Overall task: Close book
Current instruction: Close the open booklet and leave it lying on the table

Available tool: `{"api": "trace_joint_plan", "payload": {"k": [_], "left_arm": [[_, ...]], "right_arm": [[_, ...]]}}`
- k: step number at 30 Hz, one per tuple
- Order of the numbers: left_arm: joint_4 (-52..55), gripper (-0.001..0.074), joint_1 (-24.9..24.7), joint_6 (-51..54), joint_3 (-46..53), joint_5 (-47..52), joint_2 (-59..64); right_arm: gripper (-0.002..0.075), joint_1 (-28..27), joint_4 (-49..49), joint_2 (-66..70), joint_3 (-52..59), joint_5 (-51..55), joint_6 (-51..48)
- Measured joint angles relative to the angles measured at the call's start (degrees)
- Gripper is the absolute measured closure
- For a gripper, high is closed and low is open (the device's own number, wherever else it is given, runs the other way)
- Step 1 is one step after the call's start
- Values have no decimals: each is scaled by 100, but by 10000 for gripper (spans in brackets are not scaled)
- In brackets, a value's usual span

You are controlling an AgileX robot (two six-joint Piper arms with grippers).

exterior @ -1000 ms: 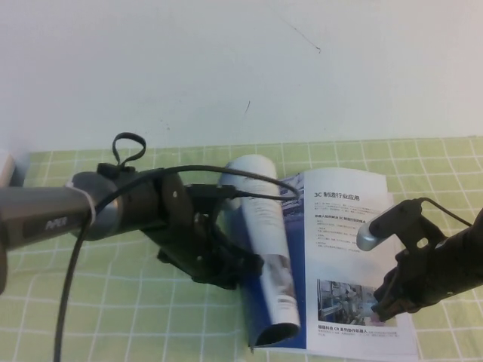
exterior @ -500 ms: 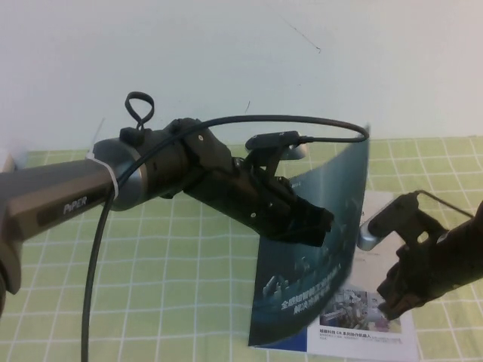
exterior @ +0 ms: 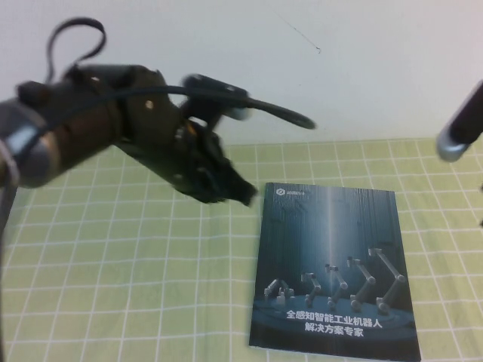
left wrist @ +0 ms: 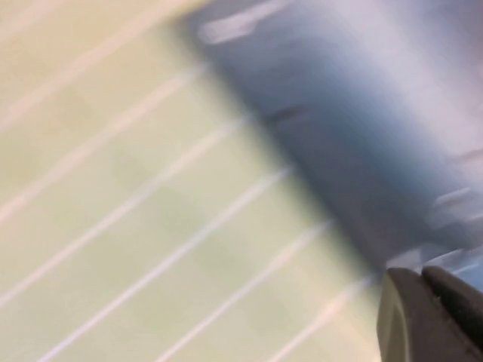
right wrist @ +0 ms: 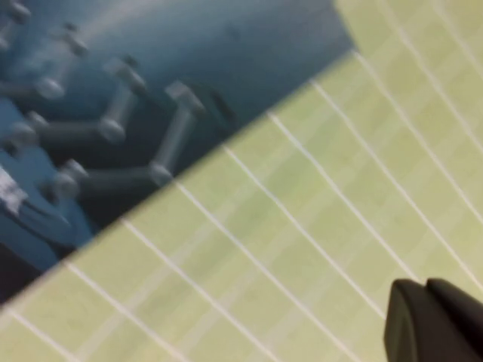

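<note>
1. The left gripper [exterior: 230, 188] hangs clear above the worktop [exterior: 113, 286], just beside the book's far left corner. No page or cover edge is seen in it. Whether it is wide or narrow cannot be told from either view of it.
2. The right gripper [right wrist: 432, 320] shows only in its own wrist view, over bare checked cloth [right wrist: 302, 226] and apart from the book's edge. It carries nothing that can be seen, and its opening cannot be told. In the high view only a grey part of the right arm [exterior: 459, 128] appears, raised beyond the book's far right corner.
3. The book [exterior: 332, 271] lies shut and flat on the worktop, with its dark blue front cover [exterior: 332, 219] facing up. Neither gripper touches it. Judged from this, the closing itself is done and only the arms' retreat is left.
4. A black cable [exterior: 264, 109] loops out from the left arm [exterior: 90, 128] and passes above the cloth beyond the book's far left corner.
5. Risks, as judgement:
   - The book looks thin and glossy. With nothing pressing on it, the cover may spring up along its free edge.
   - If the left gripper dips on its way out, it could catch the near corner and skew the book or flip it open.
   - The slack cable could drag across the cover and shift it.
   - The cloth may ruck if the book is pushed.
</note>
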Motion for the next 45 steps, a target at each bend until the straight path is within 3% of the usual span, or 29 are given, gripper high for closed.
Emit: {"api": "trace_joint_plan", "payload": {"k": [5,10,21,30,35,45], "left_arm": [[2251,737,211,-1574,47,650,-804],[3272,737,223,-2494,665,682,-2006],[3285,737,223,-2894,3395,-987,-5086],[2839,737,223,-2898,5840,-3291,-6943],[2814,737,223,-2898,6514,-4087,-7473],[2814,737,223,-2898,6701,-4115,-7570]], "right_arm": [[729,0,-859,-681,-107,975,934],[729,-11,-910,-1700,297,1074,1474],[729,-11,-320,-3990,2005,356,1916],[729,-11,600,-5781,3707,-229,1975],[729,-11,881,-6495,4118,-215,1975],[729,-11,972,-6671,4128,-215,1975]]}}
